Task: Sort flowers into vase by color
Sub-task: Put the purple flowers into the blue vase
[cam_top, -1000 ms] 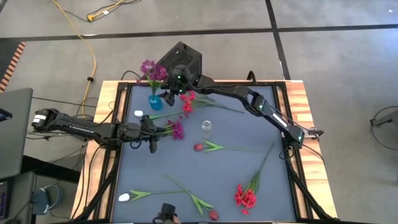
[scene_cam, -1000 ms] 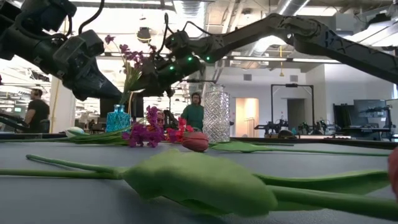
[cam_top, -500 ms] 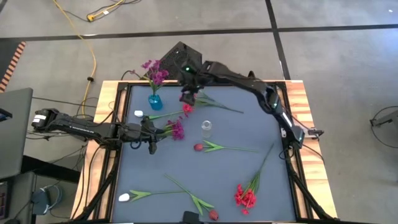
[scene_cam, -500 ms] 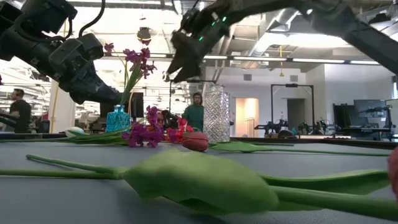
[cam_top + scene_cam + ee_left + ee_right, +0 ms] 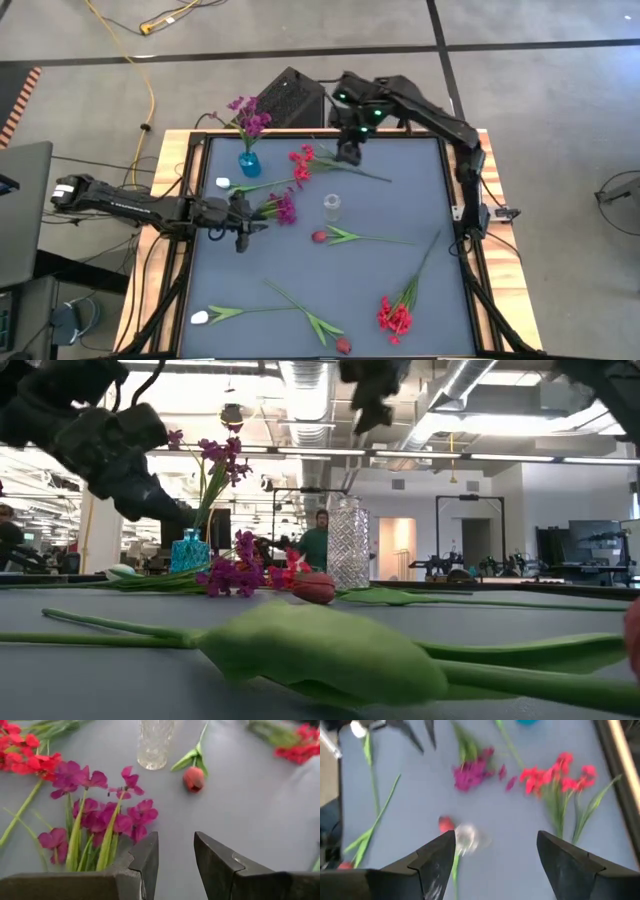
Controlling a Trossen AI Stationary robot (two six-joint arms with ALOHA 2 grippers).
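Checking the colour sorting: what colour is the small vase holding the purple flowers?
Blue-turquoise glass: the small vase, seen best in the low view.

I'm seeing an open-plan lab/workshop: exposed ceiling ducts (image 5: 310,390) top centre, equipment benches (image 5: 450,567) at right, person (image 5: 318,542) mid-frame.

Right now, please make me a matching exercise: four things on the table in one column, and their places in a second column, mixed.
Things:
1. blue vase
2. clear vase
3. white bud
4. red cluster

Places:
A. near right corner
B. mid-table
C. far left, holding purple flowers
D. near left corner

Pairs: 1-C, 2-B, 3-D, 4-A
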